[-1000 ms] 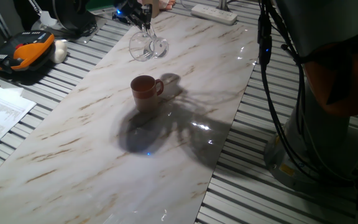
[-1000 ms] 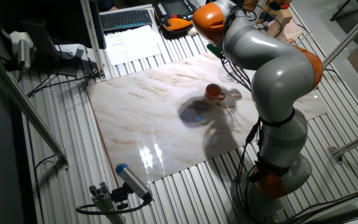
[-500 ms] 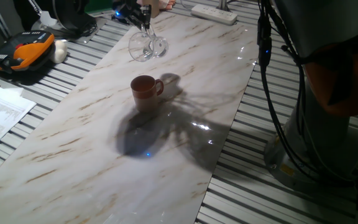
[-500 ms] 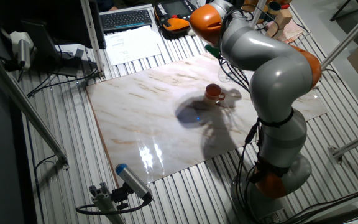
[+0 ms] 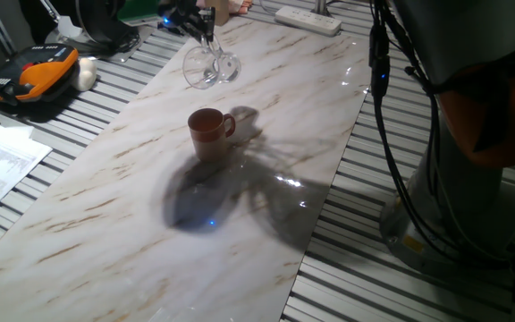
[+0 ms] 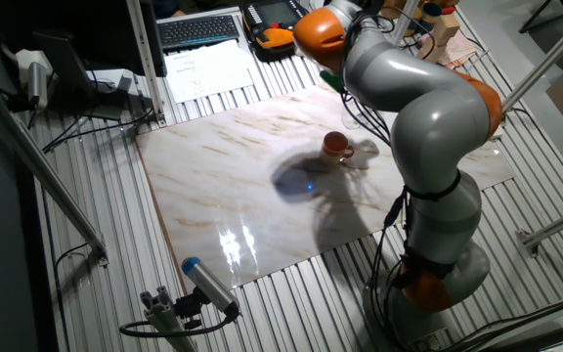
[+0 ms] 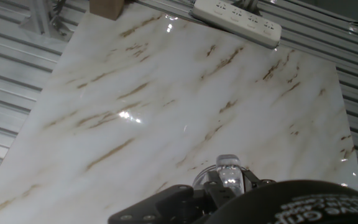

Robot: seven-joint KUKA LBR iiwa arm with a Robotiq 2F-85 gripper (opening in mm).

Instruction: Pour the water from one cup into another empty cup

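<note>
- Gripper (image 5: pixel 206 34): you find it at the far end of the marble worktop (image 5: pixel 132 224), near the far-left corner as one fixed view frames it. Its dark fingers are closed on the handle of the glass mug (image 5: pixel 206 67) — the grip point is partly masked by glare, but the mug hangs from them.
- Glass mug: it is carried tilted above the worktop, not resting on it. In the hand view you see only a small clear part of the glass mug (image 7: pixel 227 173) at the bottom edge, just above the dark gripper body.
- Water: you cannot make out any liquid through the glass in these views; the mug is too small and too bright with reflections.
- Brown mug (image 5: pixel 209 131): it stands upright on the worktop, roughly midway between the long edges and nearer the far end than the near one. Its handle points toward the right-hand long edge. It is well apart from the glass mug. In the other fixed view the brown mug (image 6: pixel 336 146) shows just beside the arm's forward link.
- Arm (image 6: pixel 428 117): its grey and orange links arch over the worktop from the base beside one long edge, and throw a broad shadow across the marble next to the brown mug.
- Power strip (image 7: pixel 236 20): it lies off the worktop, just beyond the far edge — white, with a row of sockets.
</note>
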